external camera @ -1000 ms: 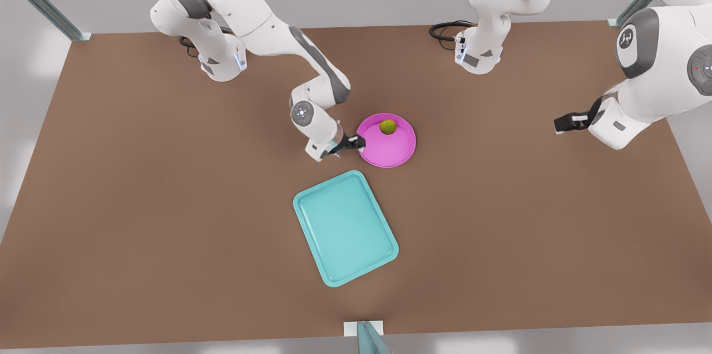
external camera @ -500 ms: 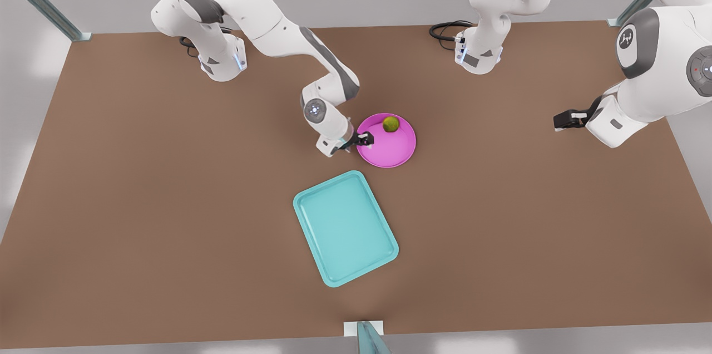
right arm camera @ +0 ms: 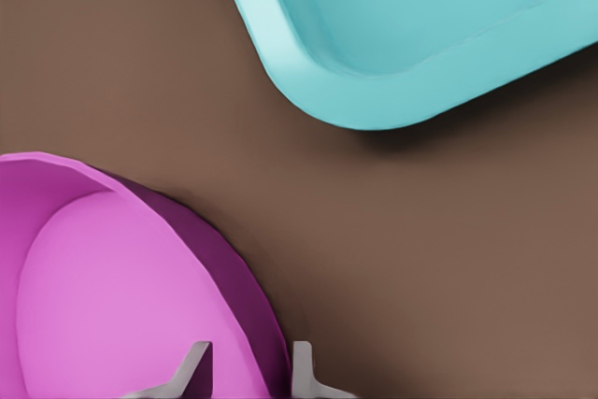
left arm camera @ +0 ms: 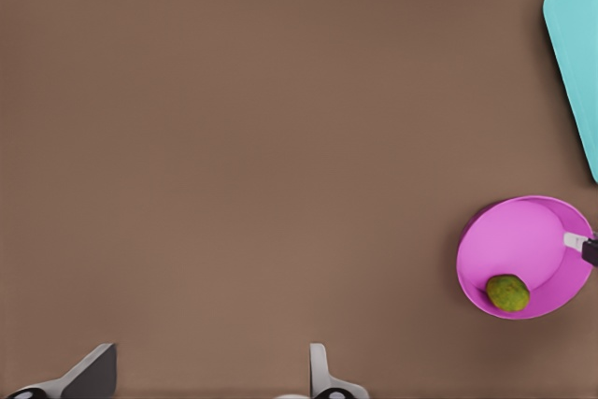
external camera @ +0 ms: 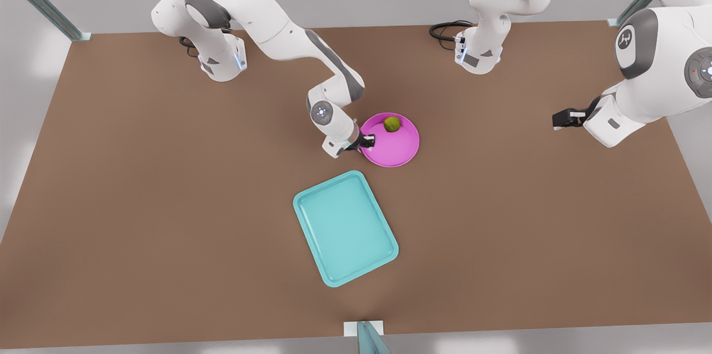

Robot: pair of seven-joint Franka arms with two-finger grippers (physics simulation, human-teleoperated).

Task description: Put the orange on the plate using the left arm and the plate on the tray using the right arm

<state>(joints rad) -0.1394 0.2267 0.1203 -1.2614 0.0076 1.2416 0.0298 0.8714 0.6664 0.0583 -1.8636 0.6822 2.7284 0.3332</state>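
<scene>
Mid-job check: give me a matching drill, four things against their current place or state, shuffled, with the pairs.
Things:
1. orange
2. plate
3. tray
4. left gripper

States:
A. open, waiting at the front view's right
B. rim between the right gripper's fingers
C. lying in the plate
D. flat on the table, apart from the plate

Pairs: 1-C, 2-B, 3-D, 4-A

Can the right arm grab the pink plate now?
Probably yes. The right gripper already has its fingers either side of the plate rim, with nothing in between. The orange sits at the far side, out of the way.
</scene>
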